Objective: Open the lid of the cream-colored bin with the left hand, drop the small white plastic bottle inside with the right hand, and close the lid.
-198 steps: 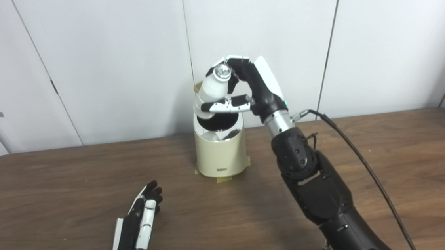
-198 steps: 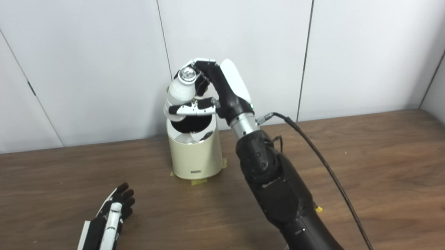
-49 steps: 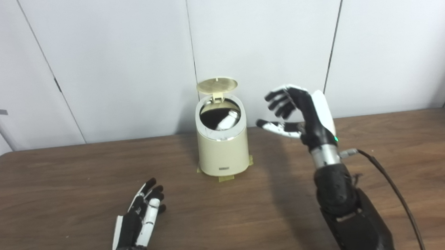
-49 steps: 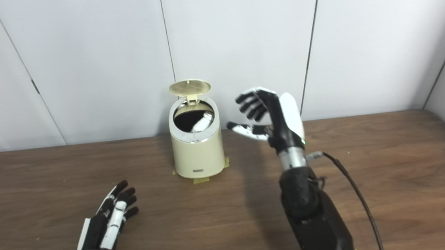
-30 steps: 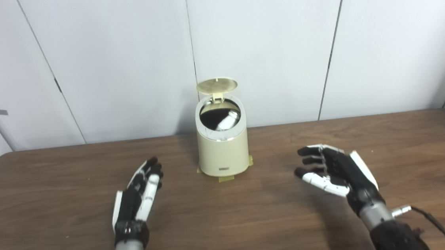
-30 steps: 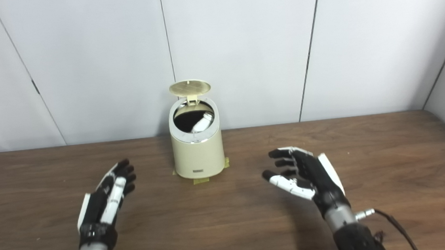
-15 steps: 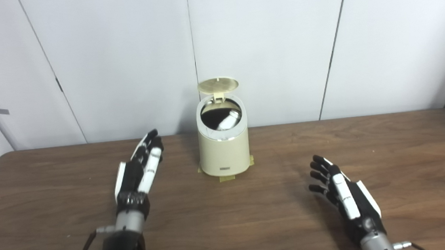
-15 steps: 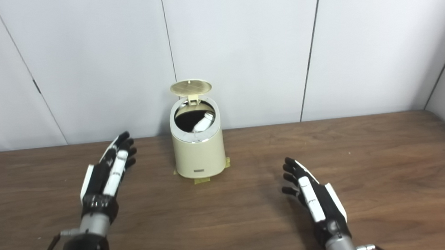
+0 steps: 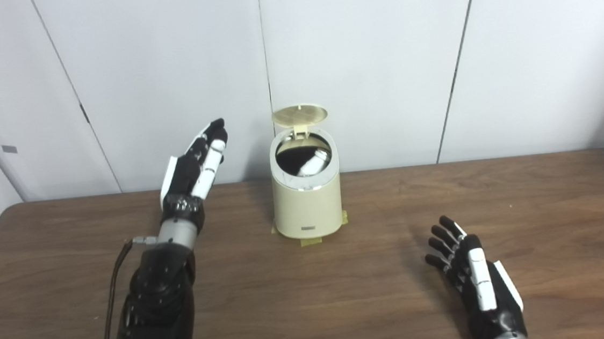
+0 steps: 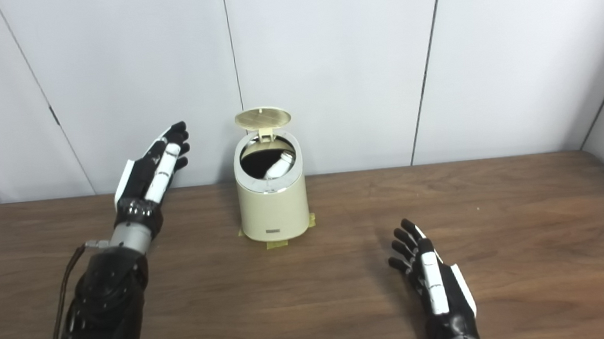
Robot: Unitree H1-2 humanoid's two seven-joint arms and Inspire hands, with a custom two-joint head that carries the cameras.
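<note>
The cream-colored bin point(image 9: 307, 204) stands at the back of the table, and its round lid point(image 9: 299, 115) is tipped up at the rear. The small white plastic bottle point(image 9: 314, 164) lies slanted inside the dark opening. My left hand point(image 9: 194, 167) is raised to the left of the bin, about level with the lid, open with fingers stretched out, apart from the bin. My right hand point(image 9: 477, 281) rests open low over the table at the front right, holding nothing.
Yellow tape point(image 9: 307, 241) marks the bin's foot on the brown wooden table point(image 9: 344, 295). White wall panels stand close behind the bin. A cable point(image 9: 115, 292) hangs along the left forearm.
The left hand has risen from the table and moved up and toward the bin's lid. The right hand, after dropping the bottle in, has pulled back and settled low at the front right.
</note>
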